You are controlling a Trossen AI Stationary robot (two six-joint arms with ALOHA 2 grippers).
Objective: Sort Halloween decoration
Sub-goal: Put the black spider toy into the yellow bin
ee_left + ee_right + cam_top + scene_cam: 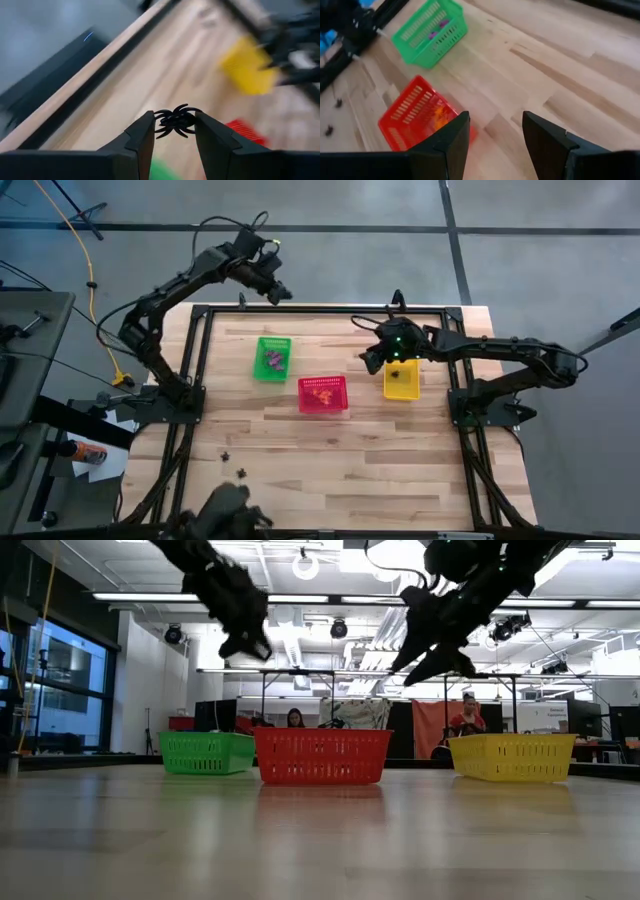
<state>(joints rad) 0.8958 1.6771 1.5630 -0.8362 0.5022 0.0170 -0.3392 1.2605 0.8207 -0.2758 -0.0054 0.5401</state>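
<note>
A tiny black spider trinket of the Halloween decoration sits between the fingers of my left gripper, which hangs high over the table's far edge, beyond the green basket. My right gripper stands open and empty above the table, beside the yellow basket on its left. Purple trinkets lie in the green basket, orange ones in the red basket, and a dark one in the yellow basket. My left gripper pinches the black spider's body between its two fingertips, the legs sticking out around them. The fingers slant downward. The spider is lifted clear, high above the table.
Two loose black trinkets lie on the wood near the front left. A black frame rail runs along the table's edges. The three baskets stand in a row across the middle. People stand in the room behind.
</note>
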